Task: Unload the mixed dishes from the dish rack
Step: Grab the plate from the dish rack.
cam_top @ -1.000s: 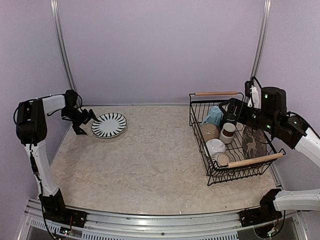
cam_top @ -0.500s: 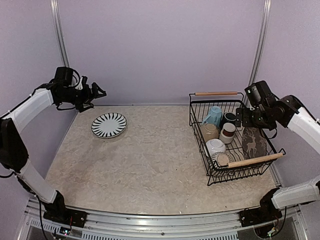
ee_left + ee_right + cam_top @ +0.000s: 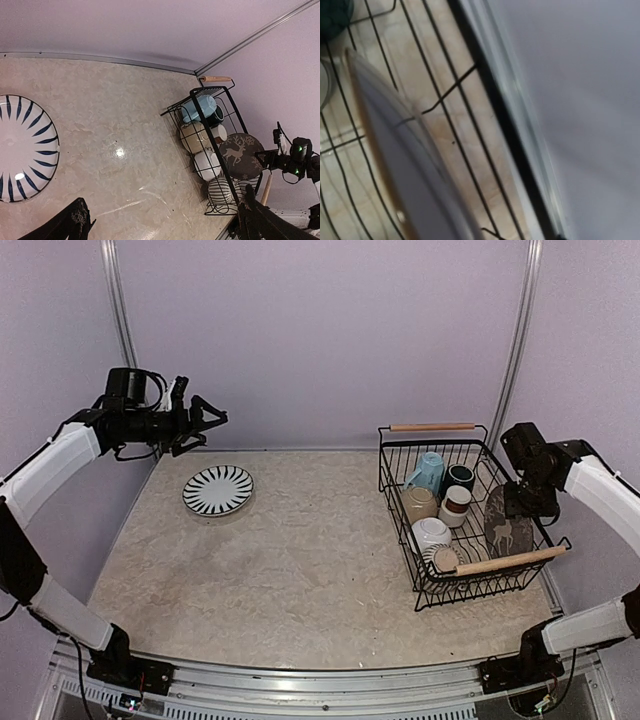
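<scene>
The dish rack [image 3: 478, 585], black wire with two wooden handles, stands at the right. In it are a light blue mug [image 3: 428, 470], a dark green mug [image 3: 460, 478], a brown-white cup [image 3: 456, 505], a white bowl [image 3: 431, 533], a striped grey mug [image 3: 442, 559] and an upright deer plate [image 3: 507, 525]. My right gripper [image 3: 522, 502] points down at the deer plate's top edge. In the right wrist view the plate's rim [image 3: 405, 165] is blurred and close, and no fingers show. The striped plate [image 3: 218, 490] lies flat on the table. My left gripper [image 3: 205, 418] hangs open and empty, high above it.
A beige cup [image 3: 420, 504] also sits in the rack. The rack stands close to the right wall and the back wall. The left wrist view shows the striped plate [image 3: 25, 147] at its left edge and the rack's far handle [image 3: 216, 78].
My left arm rose from beside the striped plate and swung right. My right arm drew back from over the mugs to the deer plate at the rack's right side.
</scene>
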`<state>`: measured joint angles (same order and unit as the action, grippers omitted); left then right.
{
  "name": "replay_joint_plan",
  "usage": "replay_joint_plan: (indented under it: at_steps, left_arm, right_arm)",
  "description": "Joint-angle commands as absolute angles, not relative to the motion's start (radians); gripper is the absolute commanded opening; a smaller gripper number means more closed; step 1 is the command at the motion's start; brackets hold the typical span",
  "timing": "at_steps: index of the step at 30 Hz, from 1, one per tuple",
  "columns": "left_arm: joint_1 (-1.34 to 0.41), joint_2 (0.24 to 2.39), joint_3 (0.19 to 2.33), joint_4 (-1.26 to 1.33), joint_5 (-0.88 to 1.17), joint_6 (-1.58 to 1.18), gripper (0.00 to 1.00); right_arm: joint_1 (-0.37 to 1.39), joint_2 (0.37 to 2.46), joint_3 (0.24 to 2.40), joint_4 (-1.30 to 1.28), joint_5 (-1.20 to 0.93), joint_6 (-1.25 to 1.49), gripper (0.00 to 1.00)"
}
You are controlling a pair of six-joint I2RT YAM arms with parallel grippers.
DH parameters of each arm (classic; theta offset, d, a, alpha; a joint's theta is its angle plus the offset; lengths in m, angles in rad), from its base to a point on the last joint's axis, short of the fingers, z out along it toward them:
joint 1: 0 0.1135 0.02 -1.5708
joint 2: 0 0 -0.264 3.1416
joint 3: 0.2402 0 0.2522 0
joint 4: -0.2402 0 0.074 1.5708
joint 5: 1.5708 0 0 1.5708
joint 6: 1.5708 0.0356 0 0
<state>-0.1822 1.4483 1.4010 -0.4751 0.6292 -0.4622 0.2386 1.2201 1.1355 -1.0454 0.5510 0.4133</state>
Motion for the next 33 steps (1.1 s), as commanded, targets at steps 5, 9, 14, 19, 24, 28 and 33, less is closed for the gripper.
replay_joint_plan:
  at_steps: [5,9,14,19,24,28,33]
  left_arm:
    - [-0.188,1.429,1.381,-0.434,0.701,-0.473,0.99]
    - [-0.189,1.438,1.384,-0.422,0.735,-0.491,0.99]
    - [-0.184,1.435,1.378,-0.419,0.693,-0.483,0.99]
    - [-0.182,1.432,1.400,-0.455,0.469,-0.564,0.99]
    - [-0.173,1.405,1.372,-0.458,0.254,-0.615,0.99]
    - [-0.171,1.401,1.368,-0.468,0.247,-0.606,0.99]
    - [-0.116,1.420,1.376,-0.468,0.446,-0.611,0.99]
  right_arm:
    - [0.221,1.255,1.109,-0.990,0.495,0.363,0.44]
    - [0.215,1.274,1.094,-0.983,0.497,0.360,0.37]
    - [0.215,1.261,1.089,-0.970,0.483,0.362,0.29]
    - [0.215,1.233,1.068,-0.921,0.434,0.358,0.21]
    - [0.215,1.252,1.060,-0.899,0.408,0.353,0.07]
    - [0.215,1.255,1.069,-0.907,0.405,0.357,0.00]
    - [0.214,1.230,1.114,-0.936,0.406,0.352,0.00]
